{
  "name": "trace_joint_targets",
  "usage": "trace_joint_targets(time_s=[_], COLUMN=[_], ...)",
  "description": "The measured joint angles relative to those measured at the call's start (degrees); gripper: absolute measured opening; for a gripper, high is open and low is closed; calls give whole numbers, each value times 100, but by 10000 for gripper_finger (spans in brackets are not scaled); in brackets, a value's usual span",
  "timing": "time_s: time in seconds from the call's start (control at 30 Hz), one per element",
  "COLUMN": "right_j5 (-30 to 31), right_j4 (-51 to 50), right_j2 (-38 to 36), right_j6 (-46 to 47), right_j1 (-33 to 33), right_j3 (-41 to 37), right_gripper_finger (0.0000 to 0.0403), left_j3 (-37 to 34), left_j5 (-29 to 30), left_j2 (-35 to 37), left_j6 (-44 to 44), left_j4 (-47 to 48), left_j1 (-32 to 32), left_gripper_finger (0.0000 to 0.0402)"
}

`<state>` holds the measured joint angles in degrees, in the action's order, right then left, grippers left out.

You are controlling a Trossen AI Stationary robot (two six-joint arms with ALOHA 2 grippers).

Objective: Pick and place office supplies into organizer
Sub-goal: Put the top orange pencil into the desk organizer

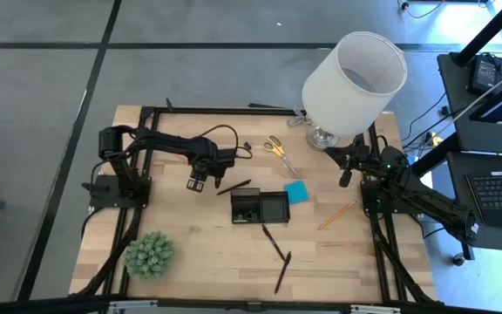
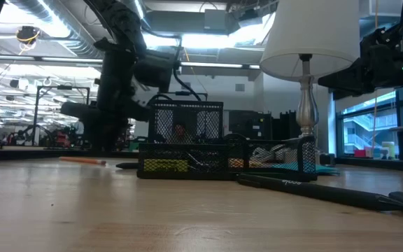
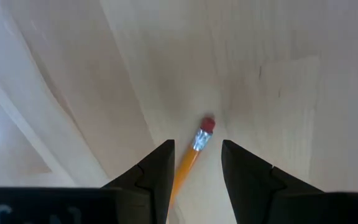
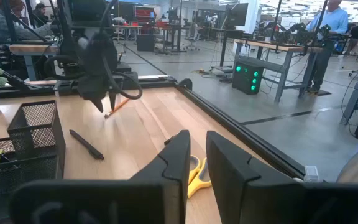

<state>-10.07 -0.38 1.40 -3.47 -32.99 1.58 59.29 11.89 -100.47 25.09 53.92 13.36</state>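
My left gripper (image 1: 197, 180) points down over the table's left-middle, open. Its fingers stand on either side of an orange pencil (image 3: 194, 152) whose eraser end (image 3: 207, 124) sticks out ahead of them. That pencil (image 2: 82, 160) lies flat on the wood. The black mesh organizer (image 1: 260, 207) stands to the right of it at mid-table, with something yellow in one compartment (image 2: 163, 165). My right gripper (image 4: 199, 155) waits near the lamp base, slightly open, with the yellow-handled scissors (image 4: 194, 174) beyond it.
A black pen (image 1: 234, 187) lies between my left gripper and the organizer. The blue pad (image 1: 296, 192), a second orange pencil (image 1: 336, 215) and two more pens (image 1: 274, 242) (image 1: 282, 272) lie around it. The scissors (image 1: 279, 150), white lamp (image 1: 353, 83) and green plant ball (image 1: 150, 254) stand farther off.
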Motion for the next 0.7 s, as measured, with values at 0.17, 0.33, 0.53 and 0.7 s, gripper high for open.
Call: trace_joint_targets(time_s=[0.17,0.33,0.53,0.7], right_j5=[0,0,0,0], right_j4=[0,-1,0,-1], right_j2=[8,10,10,10], right_j6=[-1,-1,8,14], right_j1=[0,0,0,0], right_j3=[0,0,0,0], right_gripper_finger=[58,58,58,58], left_j3=[0,0,-9,17], left_j5=[40,38,-61,-198], left_j2=[0,1,-167,-406], left_j6=[165,226,230,276], left_j4=[-49,-193,-183,-220], left_j1=[-8,-8,-6,-4], left_gripper_finger=[127,127,127,127])
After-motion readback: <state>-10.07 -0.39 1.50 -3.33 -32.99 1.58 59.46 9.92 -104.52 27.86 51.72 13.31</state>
